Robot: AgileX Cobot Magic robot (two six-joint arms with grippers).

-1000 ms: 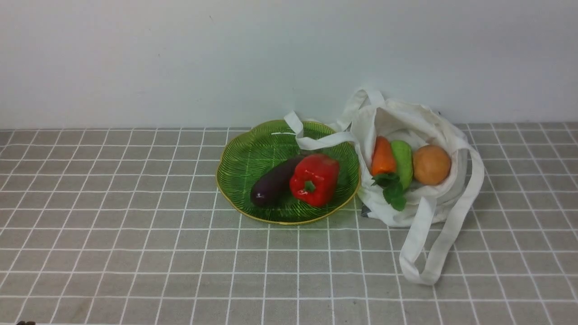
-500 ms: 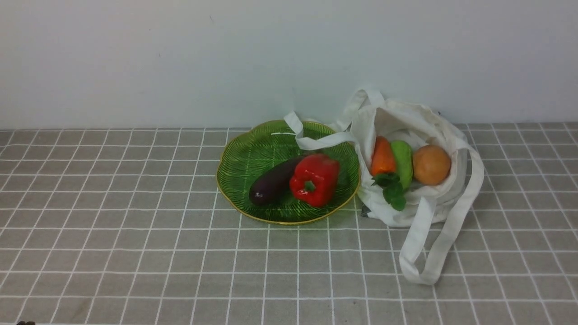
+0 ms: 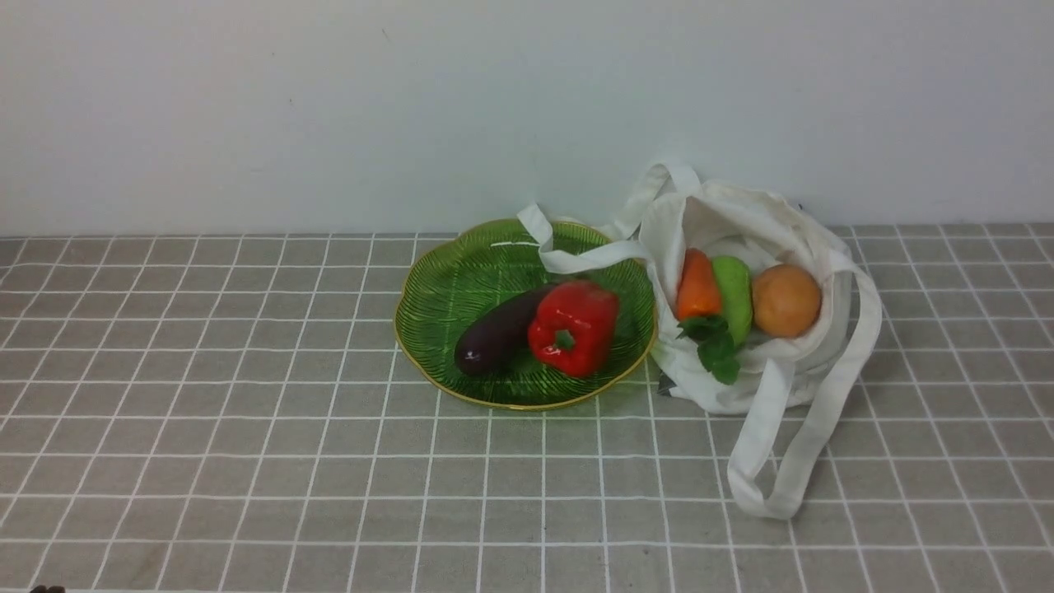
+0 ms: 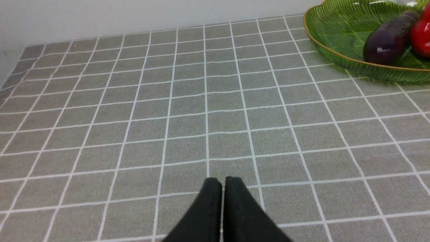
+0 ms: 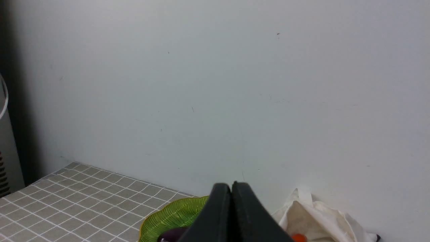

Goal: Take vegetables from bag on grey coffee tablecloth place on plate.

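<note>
A dark purple eggplant and a red pepper lie on the green glass plate, mid-table on the grey checked tablecloth. Right of the plate, touching it, slumps the white bag with its mouth open toward me. Inside are an orange carrot with green leaves, a green cucumber and a round tan-orange vegetable. Neither gripper shows in the front view. My left gripper is shut and empty, low over bare cloth short of the plate. My right gripper is shut and empty, raised, facing the wall above plate and bag.
One bag strap drapes over the plate's back right rim. Another long strap loop trails toward the table's front. A pale wall rises just behind the plate and bag.
</note>
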